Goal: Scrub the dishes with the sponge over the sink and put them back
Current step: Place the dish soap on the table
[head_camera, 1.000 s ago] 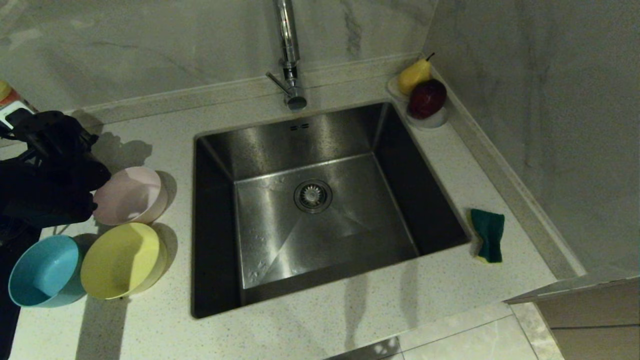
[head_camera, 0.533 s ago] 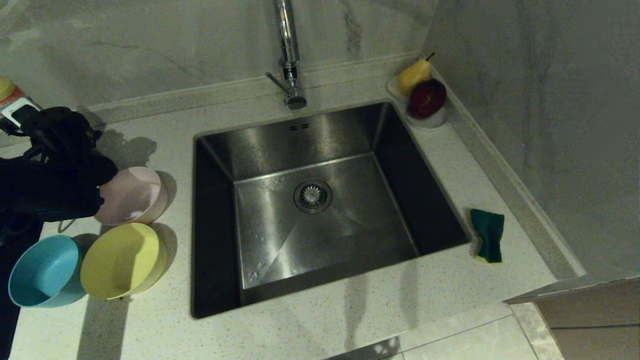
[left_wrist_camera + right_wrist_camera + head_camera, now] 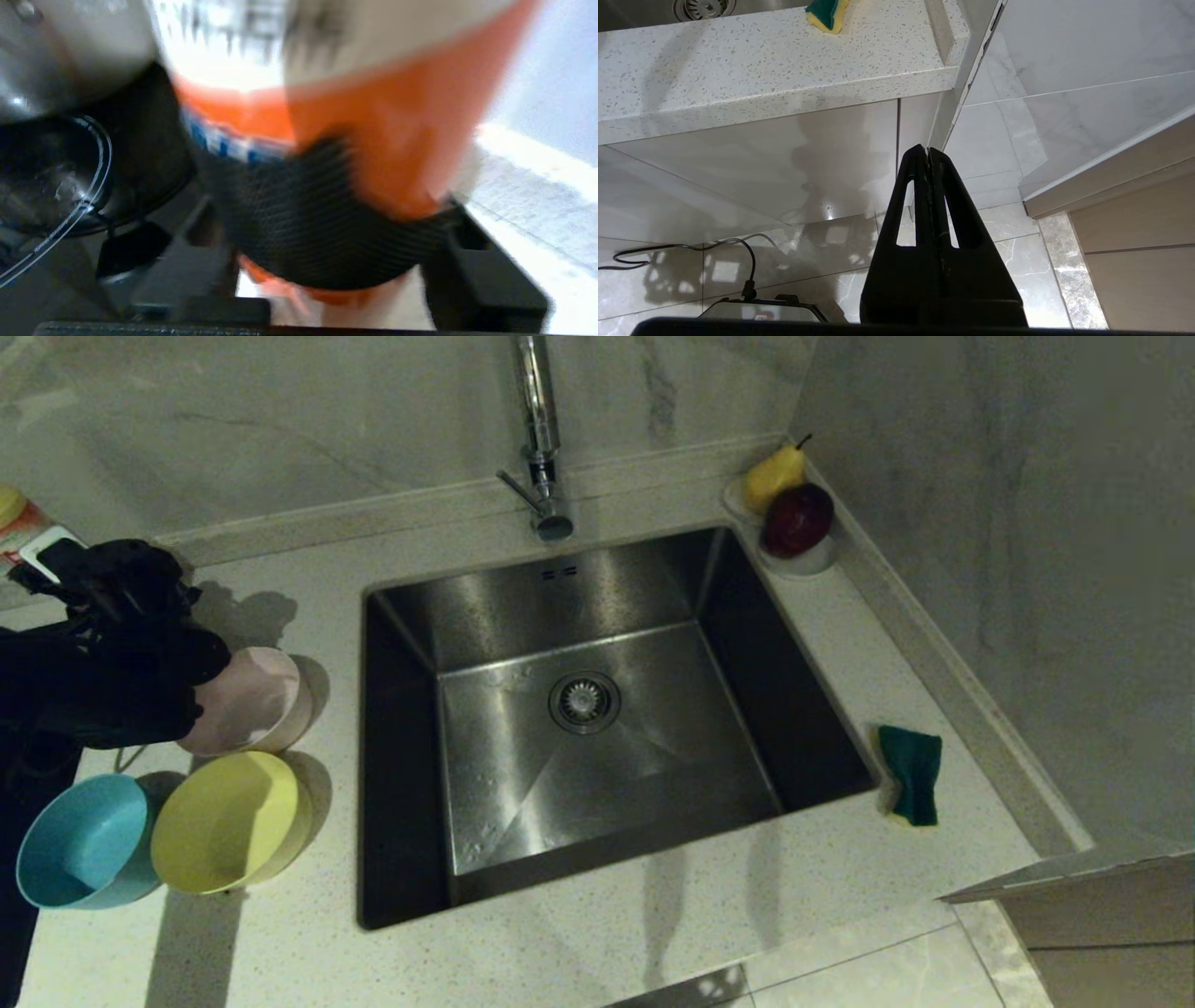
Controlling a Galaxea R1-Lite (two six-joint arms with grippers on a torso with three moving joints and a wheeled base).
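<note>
Bowls first: the three wait in a cluster on the counter beside the sink [image 3: 579, 709], handy for my left arm, while the sponge [image 3: 913, 775] lies green face up across the basin, on the right arm's side, so each arm has its own job close by.

My left gripper [image 3: 131, 644] is just left of the pink bowl [image 3: 252, 700], covering its left side from the head camera. The yellow bowl [image 3: 229, 821] sits just beside it and the blue bowl [image 3: 84, 840] touches the yellow one; both are untouched.

How wide are the fingers? Just over half open; whether they are moving I cannot tell. From the head the gripper is one dark mass, and its wrist camera is smeared, filled by an orange and white bottle [image 3: 355, 116] with a ribbed black band around it. The fingers are around the bottle, not the pink bowl.

My right gripper [image 3: 928, 154] is parked just beyond the counter edge, fingers pressed together, holding nothing.

I judge this the setting down of the bottle.
</note>
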